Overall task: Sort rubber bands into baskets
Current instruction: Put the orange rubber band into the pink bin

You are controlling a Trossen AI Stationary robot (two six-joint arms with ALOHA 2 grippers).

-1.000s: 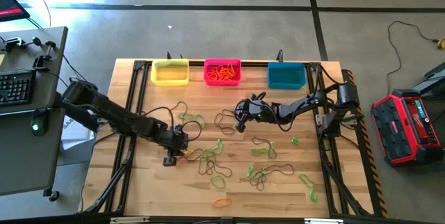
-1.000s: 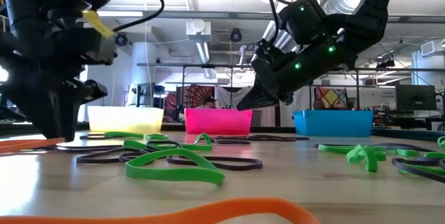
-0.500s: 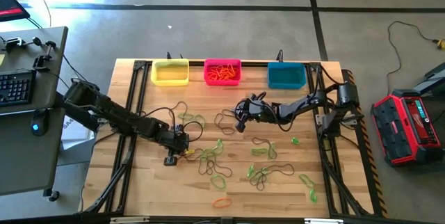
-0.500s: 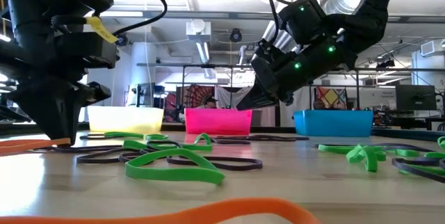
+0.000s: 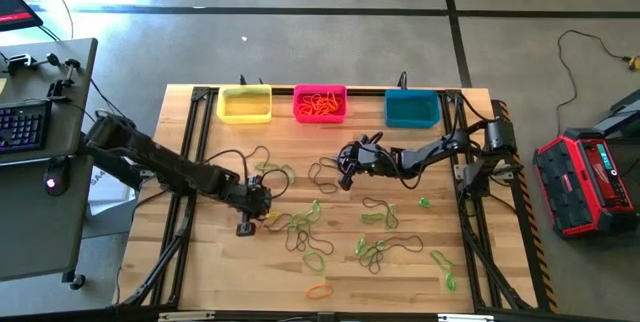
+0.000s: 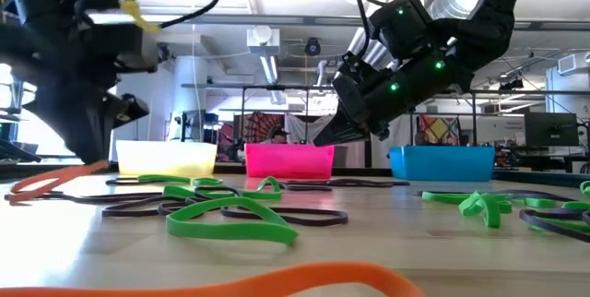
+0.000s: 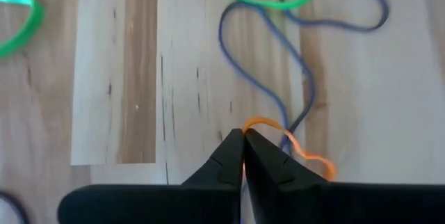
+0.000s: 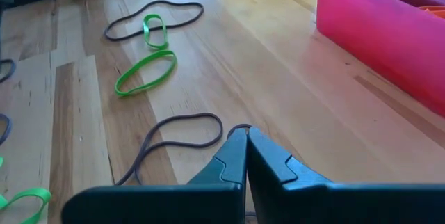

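Observation:
My left gripper [image 7: 243, 137] is shut on an orange rubber band [image 7: 299, 147] at the table's left middle [image 5: 267, 214]. My right gripper [image 8: 245, 135] hangs shut above the table's middle [image 5: 344, 179], and nothing shows between its fingers. A dark band [image 8: 174, 137] lies flat on the wood just beyond it. Several green and dark rubber bands [image 5: 310, 227] lie loose on the wood. Along the far edge stand the yellow basket [image 5: 245, 105], the pink basket [image 5: 320, 90] with orange bands inside, and the teal basket [image 5: 411, 109]. My left gripper pinches one curved end of the orange band [image 7: 259, 122] between its two fingertips. The fingers come from above, slanting down. That end [image 6: 85, 169] is lifted off the wood, and the rest of the band [image 6: 28, 189] trails slack onto the table.
Another orange band [image 5: 319, 290] lies near the table's near edge, and green bands [image 5: 443, 267] lie at the near right. Black cables [image 5: 225, 162] run over the left part of the table. Dark frame rails [image 5: 185, 212] run along both sides.
My left gripper has taken hold of the orange band and risen slightly. The band lay flat on the table. Now its held end is raised off the wood while its other end stays down.

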